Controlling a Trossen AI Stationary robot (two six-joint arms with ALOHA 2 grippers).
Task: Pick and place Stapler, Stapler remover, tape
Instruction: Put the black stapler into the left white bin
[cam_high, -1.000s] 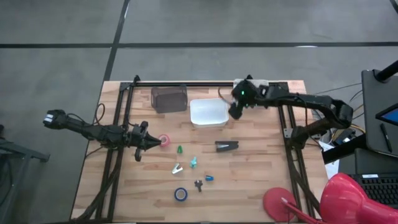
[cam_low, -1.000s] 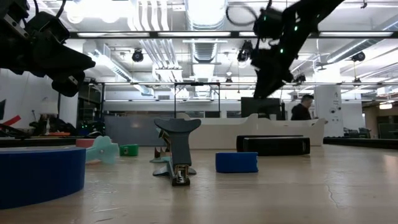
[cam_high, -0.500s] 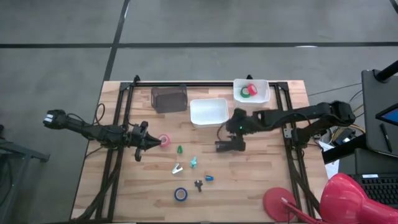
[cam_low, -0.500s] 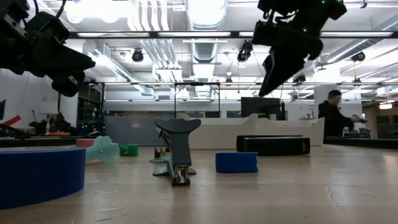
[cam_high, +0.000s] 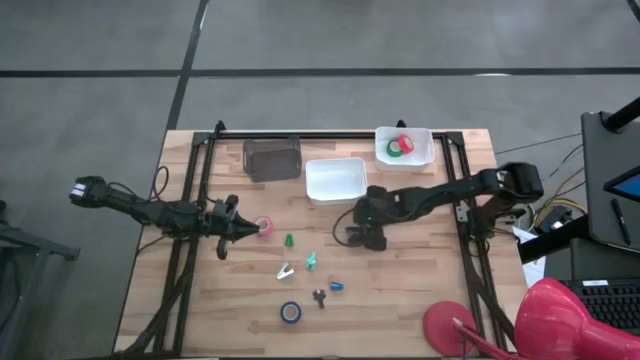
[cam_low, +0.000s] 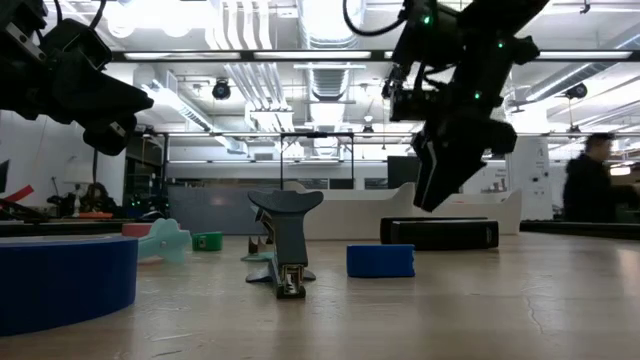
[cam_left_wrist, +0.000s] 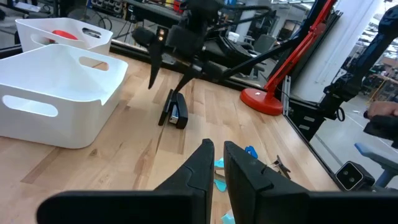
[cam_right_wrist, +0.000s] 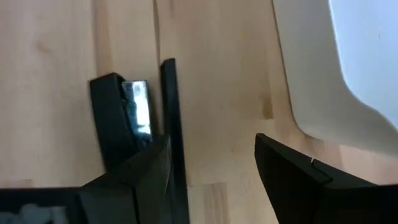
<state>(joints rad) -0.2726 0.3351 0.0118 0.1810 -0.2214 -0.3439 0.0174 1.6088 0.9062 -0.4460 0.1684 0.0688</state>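
Note:
The black stapler (cam_high: 362, 237) lies flat on the wood near the table's middle. My right gripper (cam_high: 366, 222) hangs open just above it, slanting down; in the right wrist view the stapler (cam_right_wrist: 124, 118) shows past one finger of my right gripper (cam_right_wrist: 211, 177). At the left, my left gripper (cam_high: 243, 229) stays shut in the air next to the pink tape (cam_high: 264, 226), which lies flat on the table. The blue tape (cam_high: 290, 312) lies near the front edge. Red and green tape sit in the small white bin (cam_high: 424, 150). A dark stapler remover (cam_low: 285, 238) stands in front of the low camera.
A large white bin (cam_high: 335, 181) stands just beyond the stapler, with a dark bin (cam_high: 272, 158) to its left. Small green (cam_high: 288, 241), teal (cam_high: 311, 260), white (cam_high: 285, 270) and blue (cam_high: 337, 286) pieces are scattered between the stapler and the blue tape.
My right gripper has swung from over the small white bin at the far right toward the table's near edge and a little left. It has sunk as it went, and now hangs over the stapler, still open. The red and green tape in that bin have come into view.

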